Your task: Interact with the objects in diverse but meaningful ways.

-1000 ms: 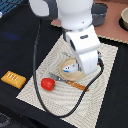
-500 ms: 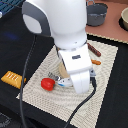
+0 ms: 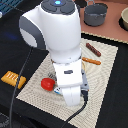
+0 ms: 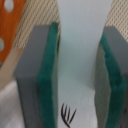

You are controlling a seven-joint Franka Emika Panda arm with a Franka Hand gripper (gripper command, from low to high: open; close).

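A: Exterior view. What does the arm [image 3: 57, 45] hide?

B: Part of the gripper, and the mat [image 3: 107, 65] from centre toward 7 o'clock. The red tomato [image 3: 47, 83] is in full view.

A: Wrist view?

B: Blurred throughout. A white piece [image 4: 80, 60] between green pads [image 4: 49, 75] runs off at 12 and 6 o'clock; its identity cannot be told.

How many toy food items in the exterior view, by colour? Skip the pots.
Red: 1, tomato
Dark brown: 1, sausage stick
Orange: 1, thin stick
Yellow-orange: 1, ridged bread slab
Total: 4 visible. The arm hides part of the mat, so more may sit behind it.
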